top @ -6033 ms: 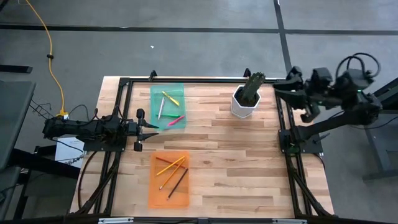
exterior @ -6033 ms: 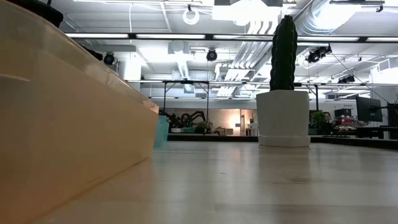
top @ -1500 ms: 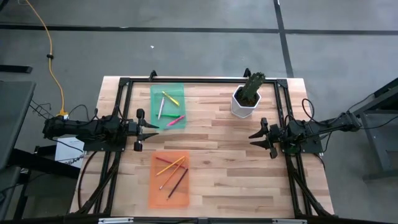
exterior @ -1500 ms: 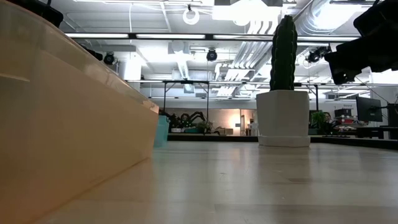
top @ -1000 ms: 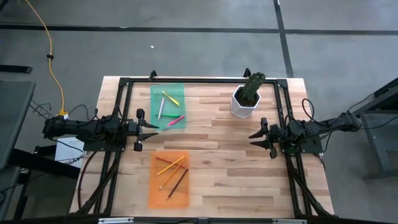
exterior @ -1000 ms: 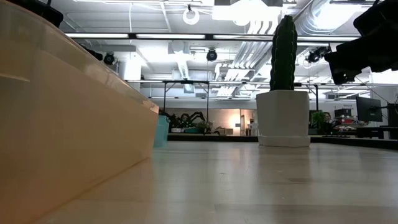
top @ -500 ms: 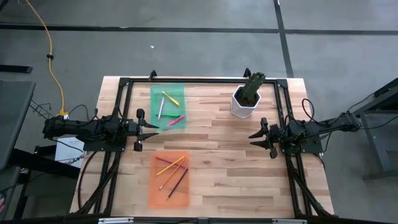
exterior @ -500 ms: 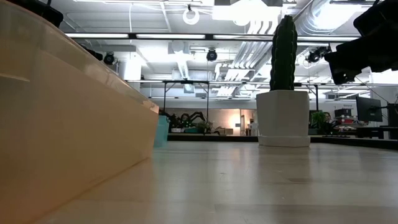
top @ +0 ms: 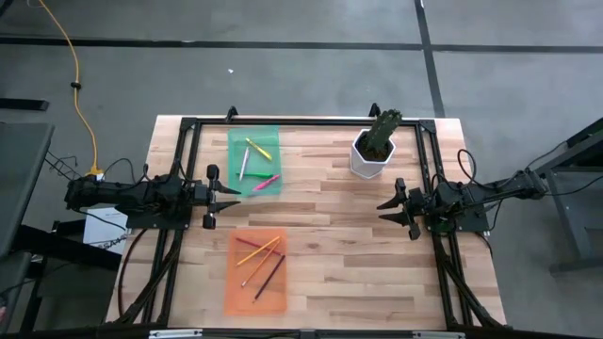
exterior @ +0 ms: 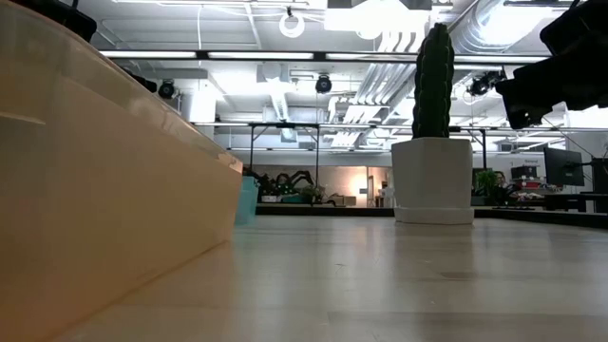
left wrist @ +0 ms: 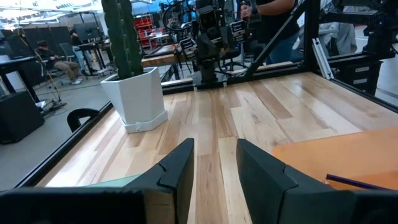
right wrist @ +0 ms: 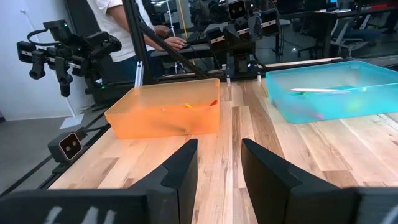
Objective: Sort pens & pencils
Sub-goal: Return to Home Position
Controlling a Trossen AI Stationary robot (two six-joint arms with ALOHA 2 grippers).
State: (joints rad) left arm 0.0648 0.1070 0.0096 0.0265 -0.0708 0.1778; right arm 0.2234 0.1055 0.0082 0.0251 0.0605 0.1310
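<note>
Moved since six seconds ago: right arm, from raised beyond the right edge to folded low at it; all else unchanged.

Worktop (top: 330, 254): pale wood.
Left arm: folded flat at left edge.
Orange bin (top: 240, 299), near left: holds the pencils (top: 260, 250).
Green bin (top: 236, 137), far left: holds the pens (top: 258, 150).
Cactus pot (top: 369, 158): far right.
Left gripper (top: 236, 197): empty, fingers narrowly parted, pointing inward.
Right gripper (top: 381, 212): likewise.

Pens and pencils judged light, stiff, prone to rolling; best pinched mid-shaft, across the length.
</note>
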